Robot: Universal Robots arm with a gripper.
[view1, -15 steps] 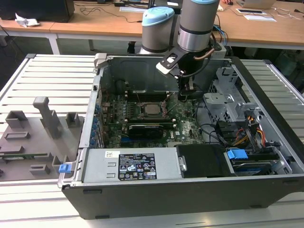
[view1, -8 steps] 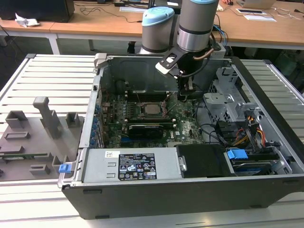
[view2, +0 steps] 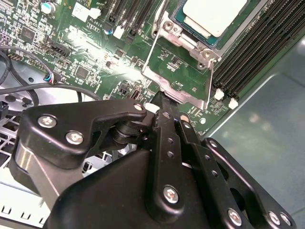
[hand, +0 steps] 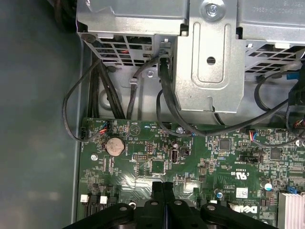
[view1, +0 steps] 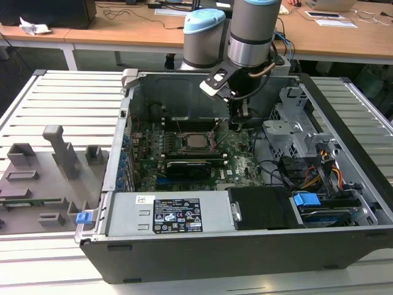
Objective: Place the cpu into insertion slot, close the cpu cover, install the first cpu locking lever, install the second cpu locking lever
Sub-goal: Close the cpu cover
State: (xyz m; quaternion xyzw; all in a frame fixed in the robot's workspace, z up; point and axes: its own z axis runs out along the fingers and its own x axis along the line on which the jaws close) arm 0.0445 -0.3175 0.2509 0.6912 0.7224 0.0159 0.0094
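Observation:
The cpu point(view1: 196, 141) lies silver top up in the insertion slot point(view1: 182, 136) in the middle of the motherboard; the second wrist view has it point(view2: 214, 16) seated in the socket's metal rim point(view2: 167, 26). The cpu cover point(view2: 150, 55) is swung open away from the chip, with green board showing through its window. My gripper point(view1: 238, 123) hangs inside the case, on the exterior view's right of the socket. Its black fingers are shut, and their tips point(view2: 164, 102) are at the cover's free edge. In the first wrist view the closed fingers point(hand: 162, 188) hover over the board.
Long memory slots point(view2: 252, 43) flank the socket. A black card point(view1: 190, 167) lies in front of it. A metal drive cage point(hand: 209, 57) and black cables point(hand: 167, 95) stand close to the gripper. The power supply point(view1: 166, 215) fills the case front. Grey fixtures point(view1: 55, 160) sit outside on the exterior view's left.

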